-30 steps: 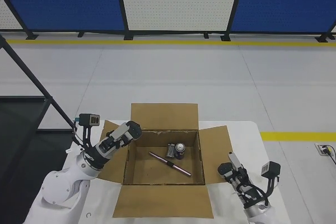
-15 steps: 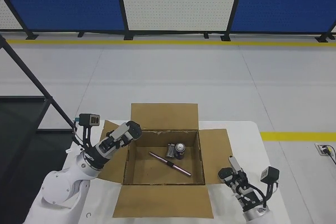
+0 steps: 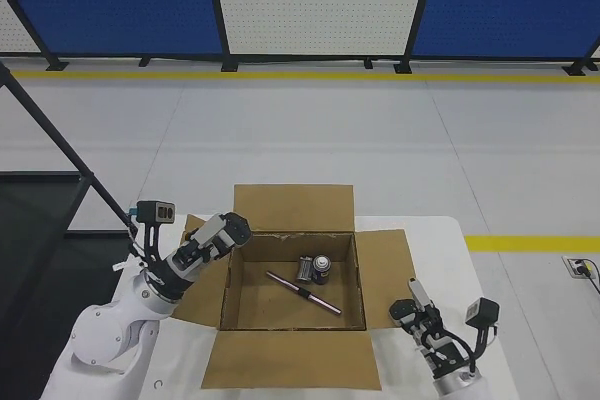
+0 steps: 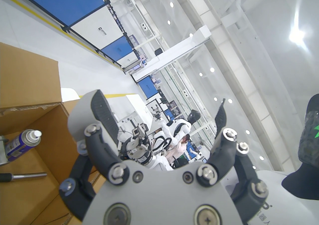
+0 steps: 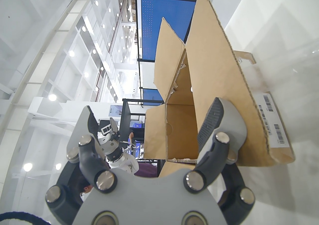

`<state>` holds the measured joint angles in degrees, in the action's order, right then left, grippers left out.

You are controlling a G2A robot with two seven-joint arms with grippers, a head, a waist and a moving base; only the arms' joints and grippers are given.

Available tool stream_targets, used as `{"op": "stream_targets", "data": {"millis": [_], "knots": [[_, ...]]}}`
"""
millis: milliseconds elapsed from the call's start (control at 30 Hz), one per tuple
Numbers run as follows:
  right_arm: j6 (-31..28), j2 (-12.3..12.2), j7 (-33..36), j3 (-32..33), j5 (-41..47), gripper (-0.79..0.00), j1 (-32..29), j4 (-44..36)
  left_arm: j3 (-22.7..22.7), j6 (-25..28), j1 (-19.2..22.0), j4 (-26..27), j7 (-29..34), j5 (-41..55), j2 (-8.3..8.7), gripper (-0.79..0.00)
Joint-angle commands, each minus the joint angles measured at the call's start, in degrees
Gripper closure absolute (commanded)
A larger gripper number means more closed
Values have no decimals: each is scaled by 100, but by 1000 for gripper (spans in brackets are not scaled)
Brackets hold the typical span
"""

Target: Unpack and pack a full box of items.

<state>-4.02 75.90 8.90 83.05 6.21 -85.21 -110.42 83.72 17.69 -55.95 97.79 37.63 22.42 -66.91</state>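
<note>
White counter (image 3: 428, 238) carries an open cardboard box (image 3: 293, 207) (spray bottle (image 3: 322, 265) and slim tool (image 3: 303, 292) inside). Unpacking looks in hand: left jaws and right jaws stand apart, empty. Next, one must reach down inside.

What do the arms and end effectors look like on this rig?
The left arm and right arm are white with dark wrist sections. The left end effector and right end effector match: a pale grey plate with silver screws, black linkages, and two curved grey fingers faced with ribbed black pads.
</note>
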Motion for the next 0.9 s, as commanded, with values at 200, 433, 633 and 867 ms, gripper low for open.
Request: {"op": "stream_targets", "data": {"millis": [200,433,633,867], "knots": [[232,2,2,-84,-219,-785,276,113,539,-510,-258,47,-14,143,82,-785],[446,13,50,-150,-177,-785,597,402,1040,-839,-604,112,152,373,160,-785],[395,9,91,-126,-154,-785,586,408,1170,-1038,-676,144,289,361,201,-785],[434,4,89,-161,-298,-785,546,230,1170,-1038,-676,144,289,361,201,-785]]}}
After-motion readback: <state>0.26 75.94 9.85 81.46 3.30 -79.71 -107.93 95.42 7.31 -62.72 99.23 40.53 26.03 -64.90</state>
